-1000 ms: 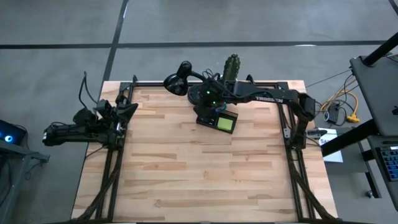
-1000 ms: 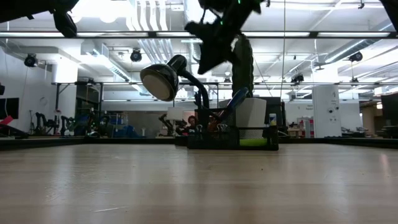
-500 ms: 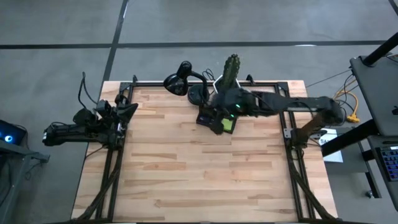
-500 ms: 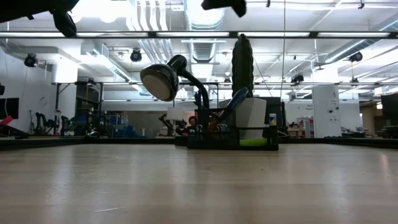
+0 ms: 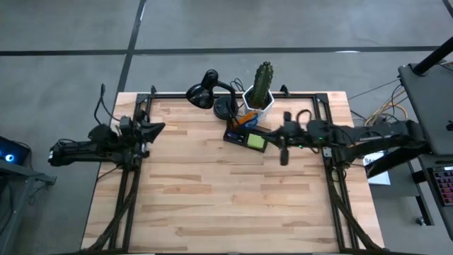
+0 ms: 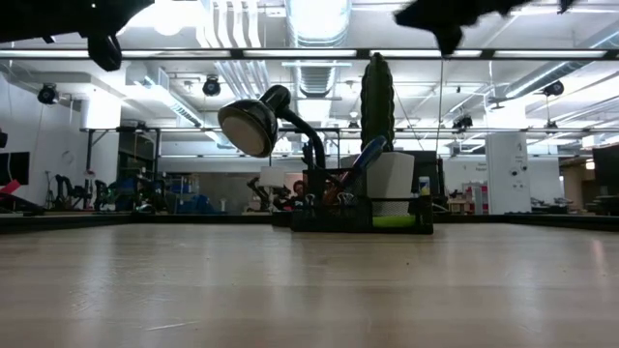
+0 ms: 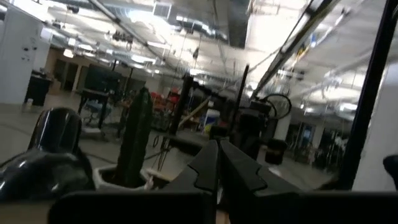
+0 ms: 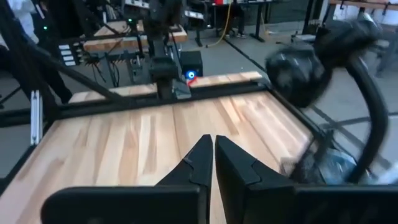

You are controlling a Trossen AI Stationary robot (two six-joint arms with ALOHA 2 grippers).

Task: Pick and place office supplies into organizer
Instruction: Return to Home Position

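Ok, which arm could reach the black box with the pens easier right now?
Probably the right. The right gripper hangs just beside the black compartmented desk organizer, while the left gripper sits over the wooden table's left edge, farther away.

right tool (image 5: 277, 139) pulled back rightward, off the organizer (image 5: 248, 136), now uncovered

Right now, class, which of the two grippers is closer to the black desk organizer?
The right gripper, raised just beside the organizer on its right; the left gripper sits far off at the table's left edge.

Organizer (image 5: 248, 137) before cactus pot (image 5: 259, 100), lamp (image 5: 204, 91) left (far edge)
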